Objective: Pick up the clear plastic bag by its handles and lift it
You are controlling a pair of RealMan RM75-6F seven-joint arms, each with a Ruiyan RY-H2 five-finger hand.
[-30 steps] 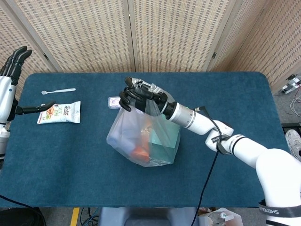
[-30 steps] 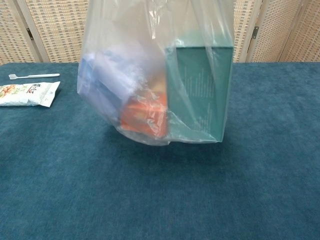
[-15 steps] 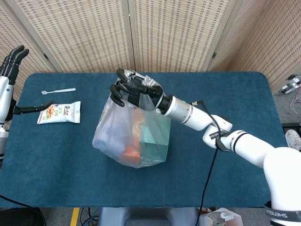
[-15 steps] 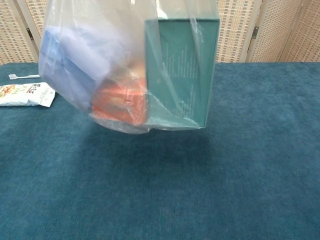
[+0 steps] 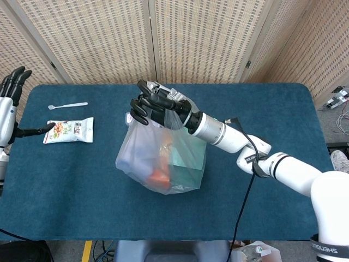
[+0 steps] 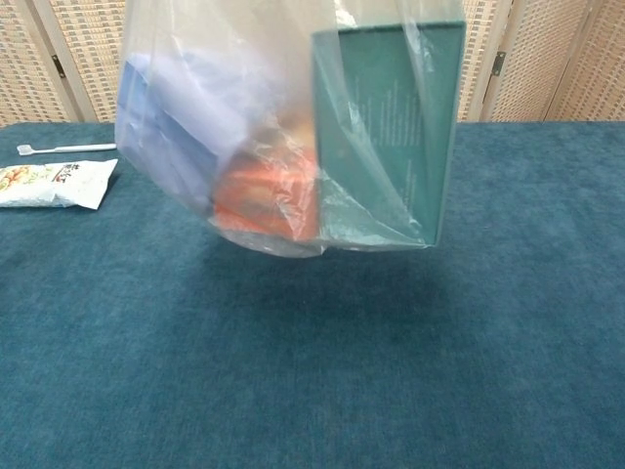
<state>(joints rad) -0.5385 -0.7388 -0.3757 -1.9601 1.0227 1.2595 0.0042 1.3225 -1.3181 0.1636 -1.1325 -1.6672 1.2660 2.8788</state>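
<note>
One hand, the right hand, is doing all the work: its fingers are clamping the handles bunched above the bag. Hanging straight below that grip over the middle of the table, the bag is clearing the cloth, judging by the chest view (a shadow is showing under it). Any further lift is going straight up. Far off at the table's edge, the left hand is holding nothing, fingers apart.
</note>
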